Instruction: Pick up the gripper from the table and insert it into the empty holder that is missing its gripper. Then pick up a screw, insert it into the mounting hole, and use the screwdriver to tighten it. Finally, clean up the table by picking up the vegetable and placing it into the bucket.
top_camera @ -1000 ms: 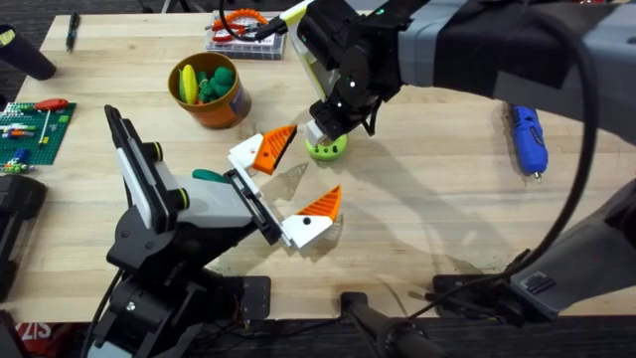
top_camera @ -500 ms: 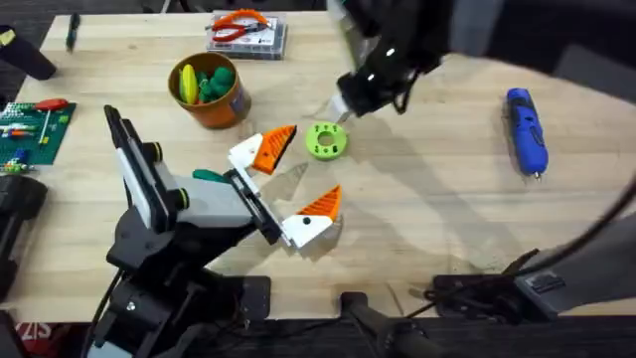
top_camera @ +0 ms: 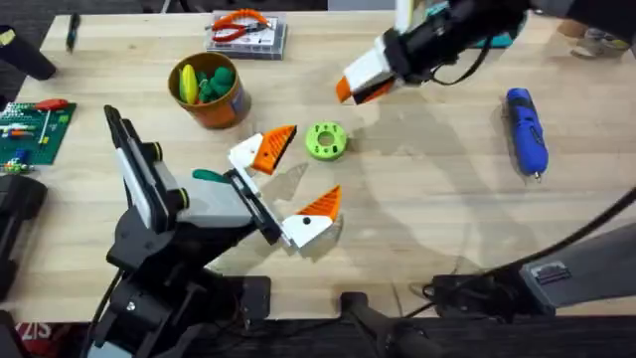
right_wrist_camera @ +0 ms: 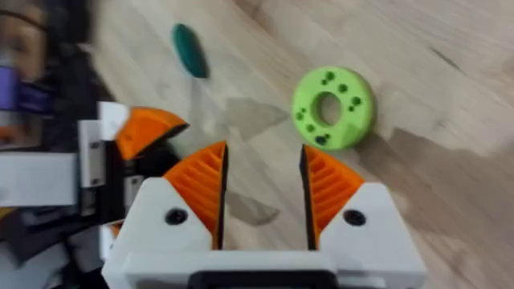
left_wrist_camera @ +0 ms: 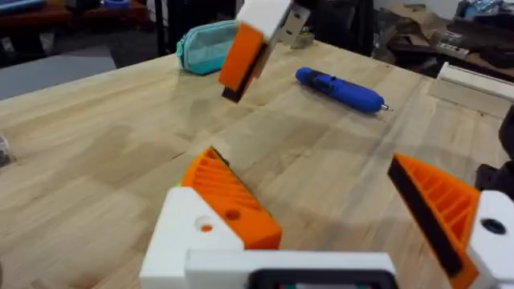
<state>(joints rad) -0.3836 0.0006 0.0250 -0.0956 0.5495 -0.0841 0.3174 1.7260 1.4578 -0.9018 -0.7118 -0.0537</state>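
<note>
The lime-green screw holder lies on the table [top_camera: 427,219], with no gripper touching it. My right gripper [top_camera: 364,78] [right_wrist_camera: 265,193] hangs above and behind it, open, with nothing between its orange pads; it also appears farther off as the right gripper [left_wrist_camera: 250,40]. My left gripper [top_camera: 288,184] [left_wrist_camera: 333,213] stands wide open just in front of the screw holder. The orange-brown bucket [top_camera: 211,91] holds green and yellow toy pieces. The blue screwdriver [top_camera: 527,129] [left_wrist_camera: 341,87] lies at the right. Small dark screws sit in the screw holder.
A clear box with orange pliers [top_camera: 246,32] sits at the back. A green board [top_camera: 30,127] with small tools lies at the left edge. The dark teal vegetable [top_camera: 209,176] [right_wrist_camera: 189,48] rests beside my left gripper. A teal pouch [left_wrist_camera: 207,46] lies far off.
My right gripper has left the screw holder and risen back and to the right. The vegetable stays on the table, and the left arm has not moved.
</note>
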